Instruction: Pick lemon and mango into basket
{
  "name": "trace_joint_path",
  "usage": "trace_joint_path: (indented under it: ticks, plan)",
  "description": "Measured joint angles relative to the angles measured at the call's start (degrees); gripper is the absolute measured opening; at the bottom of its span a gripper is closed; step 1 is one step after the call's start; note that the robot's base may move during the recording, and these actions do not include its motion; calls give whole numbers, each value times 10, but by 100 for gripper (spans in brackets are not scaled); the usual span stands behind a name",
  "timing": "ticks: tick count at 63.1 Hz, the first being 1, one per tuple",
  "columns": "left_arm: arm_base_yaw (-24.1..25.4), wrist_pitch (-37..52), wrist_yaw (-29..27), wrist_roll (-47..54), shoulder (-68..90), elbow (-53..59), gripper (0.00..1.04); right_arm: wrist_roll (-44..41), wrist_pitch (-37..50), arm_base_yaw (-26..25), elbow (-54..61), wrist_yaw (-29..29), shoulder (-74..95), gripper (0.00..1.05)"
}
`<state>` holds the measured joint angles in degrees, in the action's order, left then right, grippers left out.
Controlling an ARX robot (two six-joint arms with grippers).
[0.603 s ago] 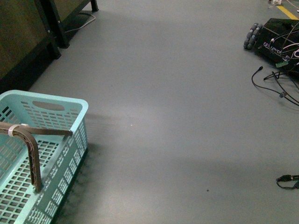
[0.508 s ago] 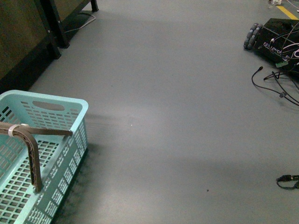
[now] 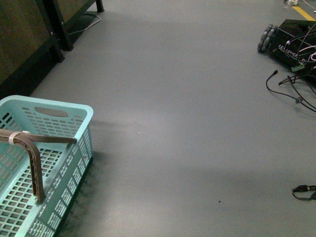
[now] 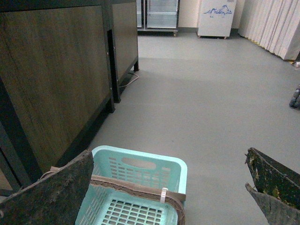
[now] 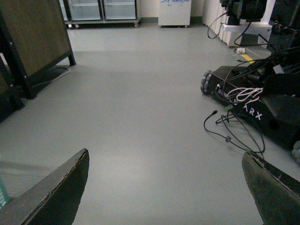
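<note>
From the front camera, neither arm shows. There is only grey floor point(image 3: 163, 113) with the light teal plastic slotted basket point(image 3: 64, 123) close in at about ten o'clock from the robot. Its brown ribbed swing handle point(image 3: 34, 168) stands up, and a white tie point(image 3: 19, 137) is wrapped round its top bar. Out at about one o'clock sits a black wheeled base point(image 3: 289, 39) with loose black cables point(image 3: 291, 91) trailing from it, and a dark wooden cabinet point(image 3: 19, 44) stands at eleven.

The wrist cameras add what the front one misses. The left one looks down the room to glass-door fridges point(image 4: 157, 14), a white box point(image 4: 215, 18) and pale curtains point(image 4: 274, 23). The right one sees the wheeled base side-on.

The left gripper point(image 4: 168, 154) is held up off the floor with its two dark, scuffed fingers point(image 4: 56, 192) spread wide. The basket lies below and just ahead, framed between them, and nothing touches it. The right gripper point(image 5: 165, 153) is likewise spread wide over bare floor, gripping nothing. The basket is off toward its nine o'clock, only a teal sliver at the frame's edge. Both wrists point forward and tilt slightly down.
</note>
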<state>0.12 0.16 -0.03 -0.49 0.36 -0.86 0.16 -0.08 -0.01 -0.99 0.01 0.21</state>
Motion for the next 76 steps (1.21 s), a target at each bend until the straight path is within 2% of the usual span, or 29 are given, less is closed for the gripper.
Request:
trace_joint_path:
  ticks: [16, 18, 20, 25, 28, 34, 39, 43, 51, 61, 68, 76]
  plan:
    - [0, 0, 0, 0, 0, 0, 98, 0, 0, 0, 0, 0, 0, 96]
    - [1, -21, 5, -16, 9, -6, 98, 0, 0, 0, 0, 0, 0, 96]
    - [2, -97, 17, -76, 42, -35, 98, 0, 0, 0, 0, 0, 0, 96]
    - [5, -201, 27, -198, 111, -69, 98, 0, 0, 0, 0, 0, 0, 96]
    - [10, -214, 36, -276, 125, -70, 98, 0, 0, 0, 0, 0, 0, 96]
    - [27, -209, 60, -346, 137, -76, 98, 0, 0, 0, 0, 0, 0, 96]
    - [63, -169, 100, -382, 174, -83, 98, 0, 0, 0, 0, 0, 0, 96]
    - [116, -94, 148, -431, 261, -90, 98, 0, 0, 0, 0, 0, 0, 96]
    - [165, 4, 152, -525, 428, -113, 98, 0, 0, 0, 0, 0, 0, 96]
    - [172, 83, 121, -569, 615, -159, 98, 0, 0, 0, 0, 0, 0, 96]
    - [151, 134, 92, -567, 744, -198, 98, 0, 0, 0, 0, 0, 0, 96]
    - [136, 177, 86, -564, 856, -238, 98, 0, 0, 0, 0, 0, 0, 96]
